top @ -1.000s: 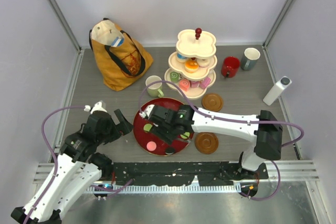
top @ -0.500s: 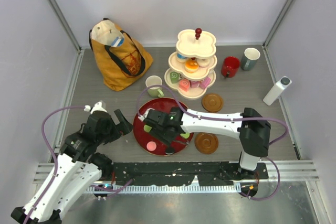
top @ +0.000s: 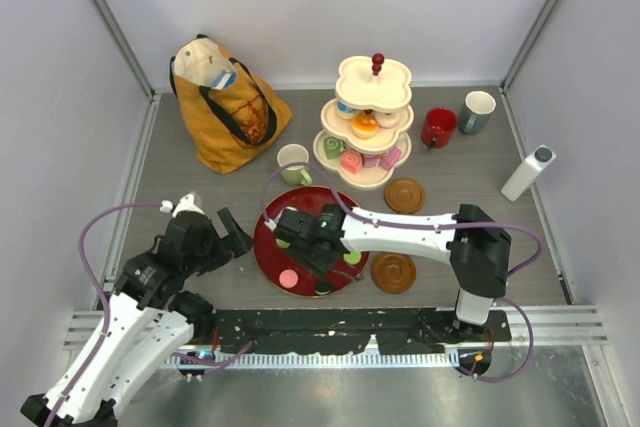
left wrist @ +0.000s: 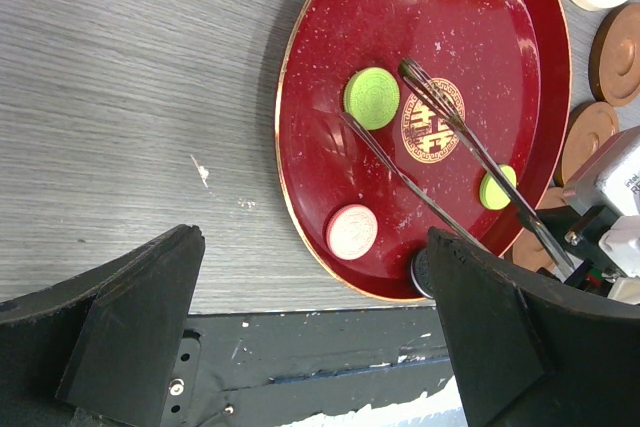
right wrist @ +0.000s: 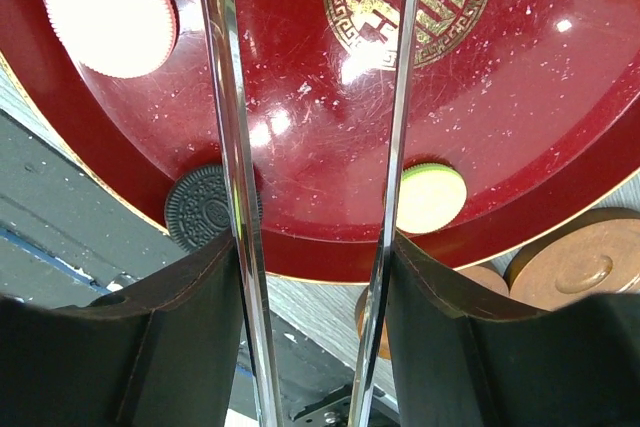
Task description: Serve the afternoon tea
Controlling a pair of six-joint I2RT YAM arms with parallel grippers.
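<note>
Over the red tray (left wrist: pixel 460 17), right gripper (right wrist: pixel 310 257) clamps metal tongs (right wrist: pixel 222 97), blades spread, tips seemingly either side of the green macaron (left wrist: pixel 372 97) beside the tray's gold emblem (left wrist: pixel 425 142). Left gripper (left wrist: pixel 315 247) gapes empty off the tray's rim. Risk: smooth blades pinch off-centre, so the macaron skids across the glossy tray.

A grey wood-grain desk (top: pixel 180 197) sits inside a booth of plain pale walls (top: pixel 300 7), framed by slanting metal posts (top: pixel 110 22) (one at each back corner). A ridged metal rail (top: pixel 570 323) edges the near side; the light is even.
</note>
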